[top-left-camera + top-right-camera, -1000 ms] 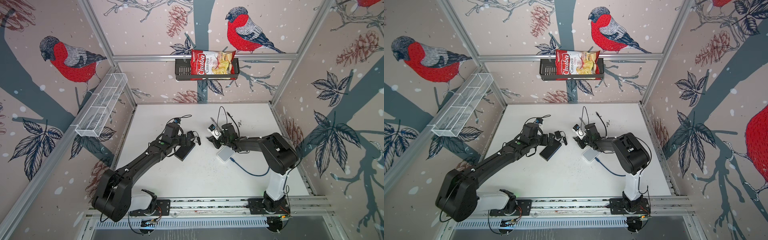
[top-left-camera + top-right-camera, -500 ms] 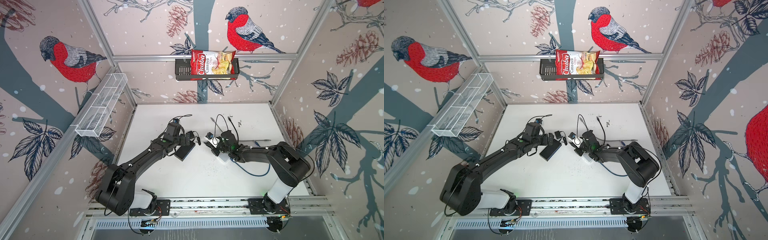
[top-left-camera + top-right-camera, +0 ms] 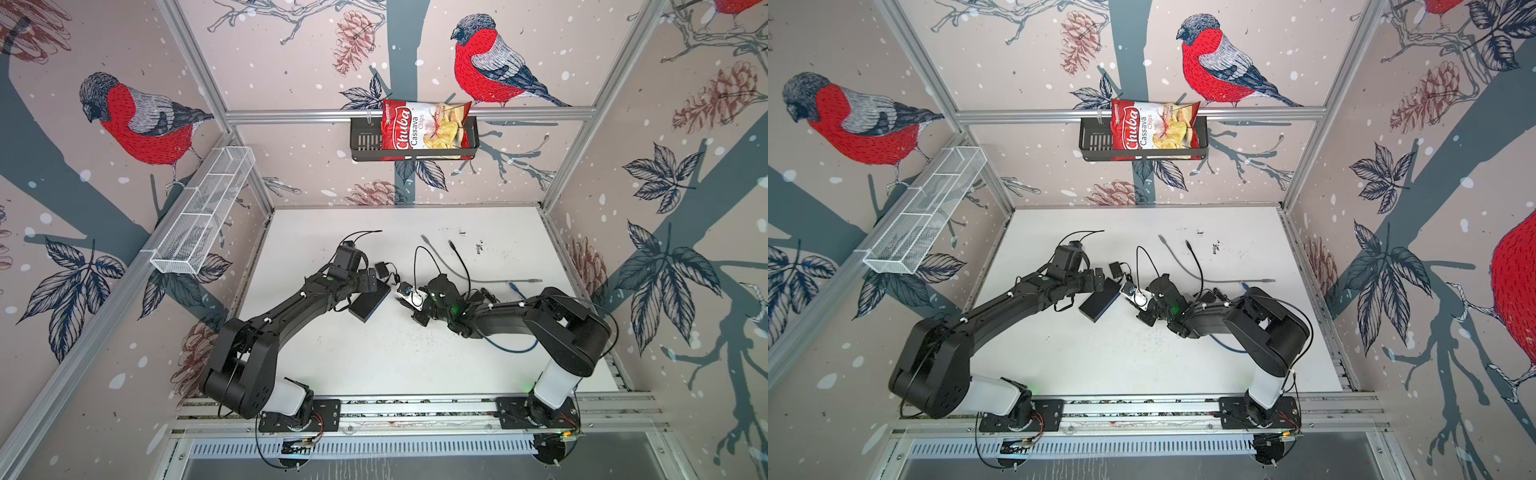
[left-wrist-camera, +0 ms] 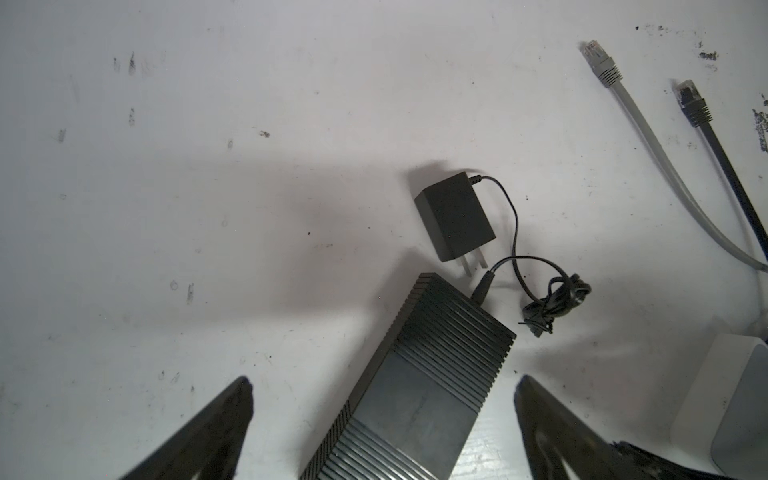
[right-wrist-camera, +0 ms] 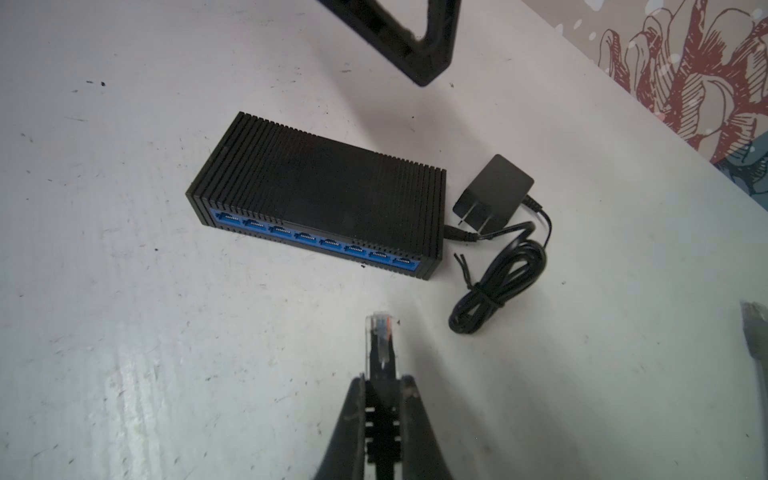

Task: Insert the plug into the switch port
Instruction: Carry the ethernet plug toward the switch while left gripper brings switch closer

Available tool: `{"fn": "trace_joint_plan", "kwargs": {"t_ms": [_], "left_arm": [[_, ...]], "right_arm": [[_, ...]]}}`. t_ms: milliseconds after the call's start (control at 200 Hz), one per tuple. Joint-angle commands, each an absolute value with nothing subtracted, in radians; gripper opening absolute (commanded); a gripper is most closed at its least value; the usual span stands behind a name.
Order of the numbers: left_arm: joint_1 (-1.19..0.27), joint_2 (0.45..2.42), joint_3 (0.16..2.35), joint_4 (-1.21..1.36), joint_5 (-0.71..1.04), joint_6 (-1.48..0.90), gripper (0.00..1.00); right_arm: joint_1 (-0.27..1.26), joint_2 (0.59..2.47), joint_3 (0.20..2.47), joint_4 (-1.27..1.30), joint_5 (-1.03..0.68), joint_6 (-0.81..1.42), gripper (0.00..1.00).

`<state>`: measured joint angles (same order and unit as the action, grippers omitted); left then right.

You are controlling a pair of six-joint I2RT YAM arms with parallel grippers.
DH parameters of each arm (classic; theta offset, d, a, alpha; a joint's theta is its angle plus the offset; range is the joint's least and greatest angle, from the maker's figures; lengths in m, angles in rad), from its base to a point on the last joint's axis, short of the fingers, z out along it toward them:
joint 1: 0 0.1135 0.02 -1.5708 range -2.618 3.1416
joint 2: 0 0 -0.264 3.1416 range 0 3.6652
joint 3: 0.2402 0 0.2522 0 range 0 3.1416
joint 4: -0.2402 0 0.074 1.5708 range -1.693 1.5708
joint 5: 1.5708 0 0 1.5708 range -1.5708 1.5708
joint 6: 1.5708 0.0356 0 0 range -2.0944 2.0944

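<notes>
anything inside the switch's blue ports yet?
No: all eight ports on the switch look empty. The plug is short of them, held in the right gripper. Port depths are too dark to see.

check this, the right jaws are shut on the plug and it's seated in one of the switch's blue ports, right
Not seated. The right jaws are shut on the plug, but it hangs short of the switch with every blue port empty, as the right wrist view shows.

Both top views look steeply down from high at the front over the whole table (image 3: 374, 357). The wrist cameras look from near, on opposite sides, sharing the switch (image 5: 324, 183).
</notes>
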<state>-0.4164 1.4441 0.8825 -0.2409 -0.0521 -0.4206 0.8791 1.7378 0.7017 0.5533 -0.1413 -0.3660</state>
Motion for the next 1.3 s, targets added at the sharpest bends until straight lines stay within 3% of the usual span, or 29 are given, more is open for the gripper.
{"fn": "trace_joint_plan", "kwargs": {"t_ms": [0,155,270,370,655,960,1296], "left_arm": [[-0.416,1.451,0.900,-0.258,0.072,-0.472,0.96],[-0.419,1.447,0.891,-0.210,0.253,-0.560,0.90],[-0.425,1.431,0.869,-0.152,0.345,-0.632,0.76],[-0.450,1.418,0.867,-0.122,0.366,-0.673,0.67],[-0.499,1.441,0.881,-0.070,0.349,-0.726,0.61],[-0.512,1.470,0.873,-0.029,0.370,-0.750,0.37],[-0.516,1.492,0.861,0.008,0.382,-0.765,0.34]], "right_arm": [[0.898,1.726,0.695,0.639,-0.069,-0.363,0.06],[0.909,1.705,0.677,0.691,-0.020,-0.371,0.06],[0.915,1.686,0.663,0.717,0.005,-0.376,0.06],[0.917,1.674,0.663,0.727,0.011,-0.379,0.06],[0.936,1.668,0.670,0.740,0.025,-0.388,0.06],[0.954,1.669,0.678,0.759,0.069,-0.385,0.06],[0.954,1.668,0.680,0.790,0.070,-0.368,0.06]]}}
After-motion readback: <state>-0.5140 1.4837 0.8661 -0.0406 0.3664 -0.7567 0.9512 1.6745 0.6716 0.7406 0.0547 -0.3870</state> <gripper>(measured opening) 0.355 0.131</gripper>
